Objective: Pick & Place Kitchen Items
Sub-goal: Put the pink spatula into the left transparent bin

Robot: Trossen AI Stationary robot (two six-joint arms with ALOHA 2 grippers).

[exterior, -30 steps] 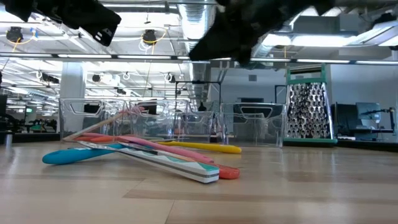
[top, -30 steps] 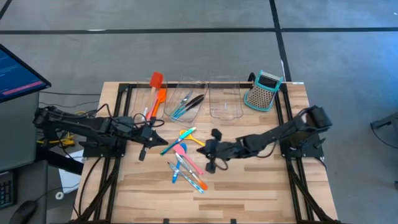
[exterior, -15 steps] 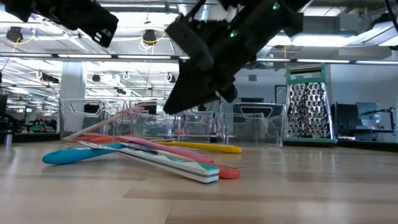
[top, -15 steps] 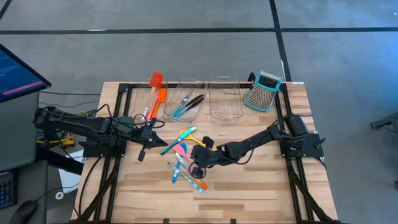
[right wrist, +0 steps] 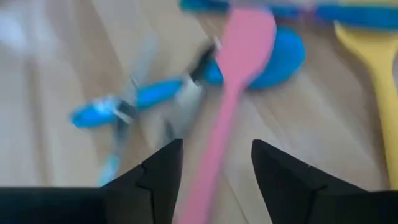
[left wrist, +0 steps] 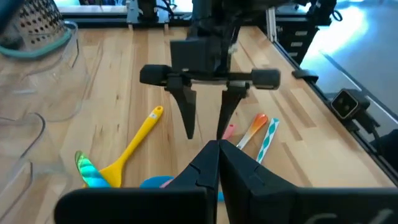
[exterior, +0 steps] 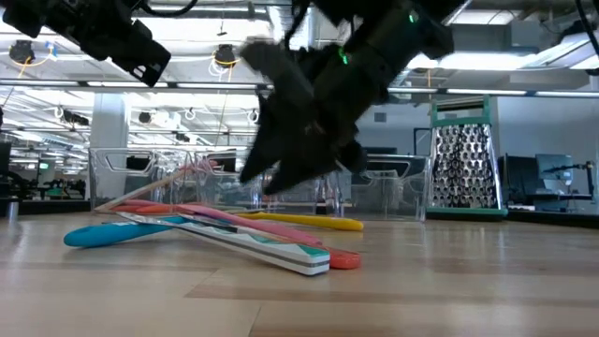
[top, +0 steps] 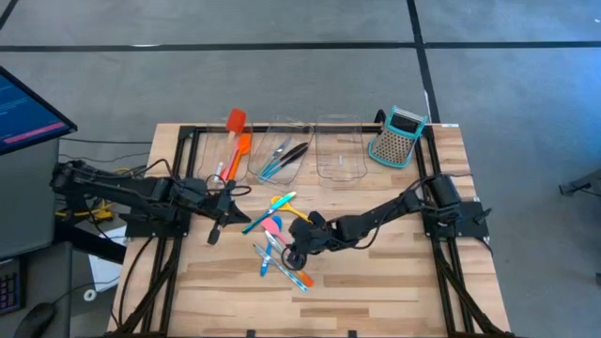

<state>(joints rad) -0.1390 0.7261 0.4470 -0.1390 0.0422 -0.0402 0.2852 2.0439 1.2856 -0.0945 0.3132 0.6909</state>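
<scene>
We've got the right pincer [top: 292, 255] part open, empty, directly over the pink spoon [right wrist: 230, 93] in the utensil pile on the table [top: 376, 282]; spoon's long axis runs between the fingers. Left pincer [top: 214, 231] closed, beside pile, farther off.

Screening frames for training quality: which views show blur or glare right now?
Right wrist view: heavy motion blur, pink spoon and blue utensil smeared. Low view: right gripper blurred, ceiling lights bright behind it. Left wrist view: sharp, some window glare far off. High view: sharp, evenly lit.
</scene>
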